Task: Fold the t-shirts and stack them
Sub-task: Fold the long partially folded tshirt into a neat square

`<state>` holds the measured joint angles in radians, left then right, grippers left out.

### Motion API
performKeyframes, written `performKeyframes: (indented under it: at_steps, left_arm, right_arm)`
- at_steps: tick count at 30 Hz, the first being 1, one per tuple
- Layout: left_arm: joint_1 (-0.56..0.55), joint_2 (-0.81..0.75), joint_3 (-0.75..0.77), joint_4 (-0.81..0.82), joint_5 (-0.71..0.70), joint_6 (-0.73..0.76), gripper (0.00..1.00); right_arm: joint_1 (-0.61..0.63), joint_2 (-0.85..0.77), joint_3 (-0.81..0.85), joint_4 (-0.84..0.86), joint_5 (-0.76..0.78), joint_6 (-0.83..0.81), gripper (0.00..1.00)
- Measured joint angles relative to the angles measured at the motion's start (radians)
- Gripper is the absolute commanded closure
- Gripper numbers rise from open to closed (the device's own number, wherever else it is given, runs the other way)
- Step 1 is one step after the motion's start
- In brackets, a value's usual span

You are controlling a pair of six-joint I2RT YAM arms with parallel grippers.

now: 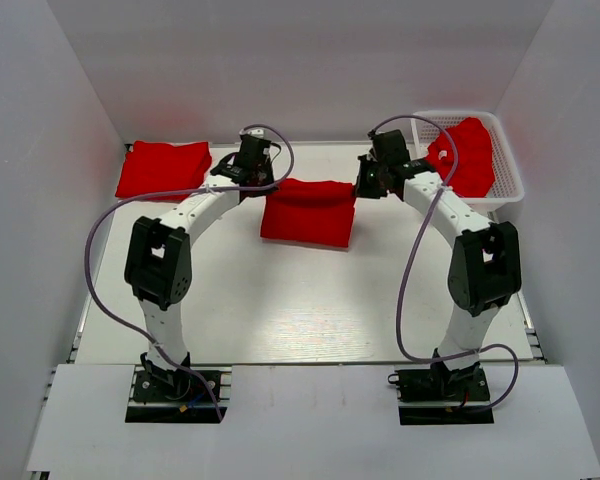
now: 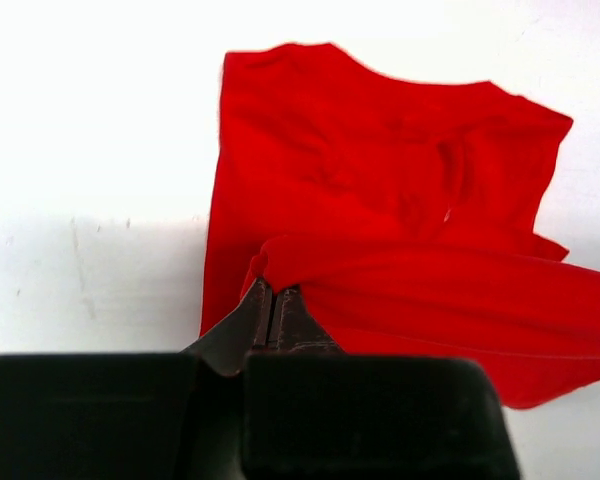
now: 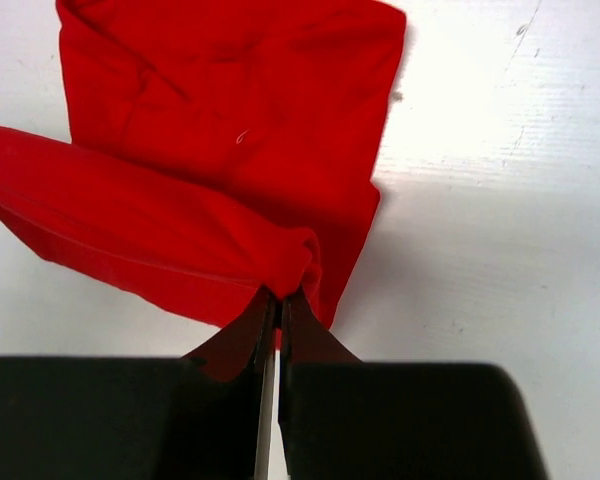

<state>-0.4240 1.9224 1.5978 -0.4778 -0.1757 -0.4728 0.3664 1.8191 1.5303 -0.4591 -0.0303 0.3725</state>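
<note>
A red t-shirt [image 1: 308, 212] lies half folded at the table's middle, its far edge lifted off the surface and stretched between my two grippers. My left gripper [image 1: 248, 176] is shut on that edge's left corner [image 2: 265, 262], the cloth bunched at the fingertips [image 2: 272, 300]. My right gripper [image 1: 368, 181] is shut on the right corner [image 3: 295, 262]. Beneath the raised fold, the rest of the t-shirt [image 2: 380, 150] rests on the table [image 3: 230, 110]. A folded red t-shirt [image 1: 164, 167] lies at the far left. Another red t-shirt [image 1: 463, 152] sits crumpled in the basket.
The white lattice basket [image 1: 508, 172] stands at the far right corner. White walls enclose the table [image 1: 300, 300] on three sides. Purple cables loop off both arms.
</note>
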Motion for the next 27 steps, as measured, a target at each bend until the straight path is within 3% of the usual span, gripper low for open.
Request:
performKeyframes:
  at_steps: [23,25,26,27]
  left_arm:
    - [0.046,0.274,0.07,0.323,0.03,0.106,1.0]
    - [0.048,0.291,0.071,0.333,0.031,0.108,0.94]
    - [0.049,0.296,0.071,0.341,0.031,0.109,0.86]
    - [0.05,0.298,0.071,0.348,0.031,0.11,0.64]
  right_arm:
    - [-0.058,0.283,0.097,0.235,-0.059,-0.047,1.0]
    - [-0.059,0.294,0.102,0.253,-0.061,-0.048,1.0]
    - [-0.059,0.301,0.111,0.257,-0.063,-0.048,0.96]
    - [-0.059,0.307,0.118,0.26,-0.064,-0.048,0.78]
